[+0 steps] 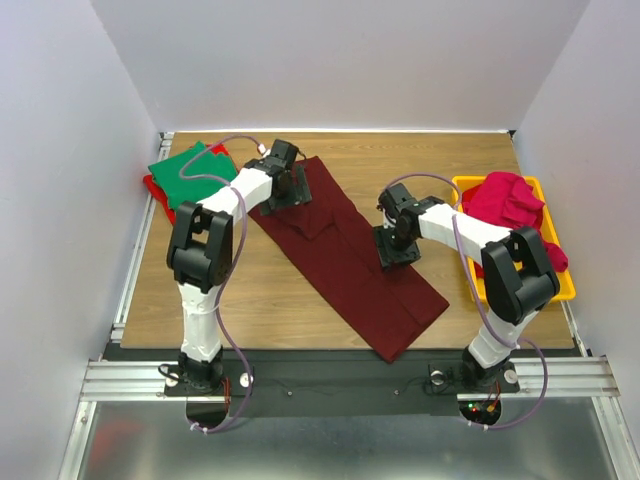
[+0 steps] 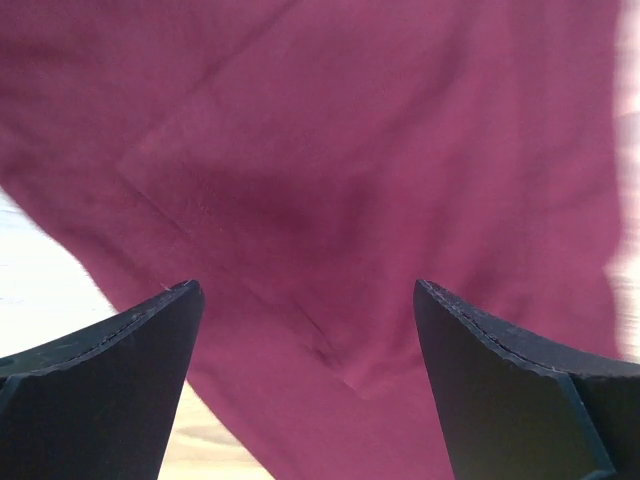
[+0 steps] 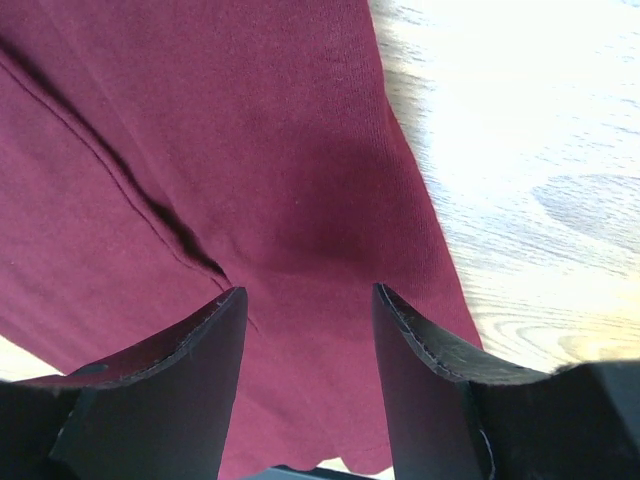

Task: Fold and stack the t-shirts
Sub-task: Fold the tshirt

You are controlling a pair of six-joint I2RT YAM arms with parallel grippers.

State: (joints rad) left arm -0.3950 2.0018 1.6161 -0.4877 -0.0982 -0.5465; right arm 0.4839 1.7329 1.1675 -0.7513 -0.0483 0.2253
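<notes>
The maroon t-shirt [image 1: 350, 260] lies flat on the bench [image 1: 280, 305] as 1 long diagonal band, its near end close to the front edge and right of centre, its far end up towards the back left. It looks like thin, soft, light cloth: it will drape and sag rather than hold a shape, and layers may slide over each other, so a pinch should probably take all layers at an edge or corner, not the middle.

The right arm reaches in from its base, elbow raised beside the yellow tray [image 1: 560, 290], wrist bent down. The right gripper [image 3: 309, 290] hangs low over the band's right edge about midway along; its jaws are spread with nothing between them, hem and bare wood visible below.

Farther back, the left arm stretches long and low across the bench. The left gripper [image 2: 305, 290] points down over the far end, where a sleeve fold shows; its jaws stand wide apart, holding nothing.

At the far left a folded green t-shirt [image 1: 190, 170] rests on a red t-shirt [image 1: 152, 186]. A pink t-shirt [image 1: 505, 200] is heaped unfolded in the tray.
</notes>
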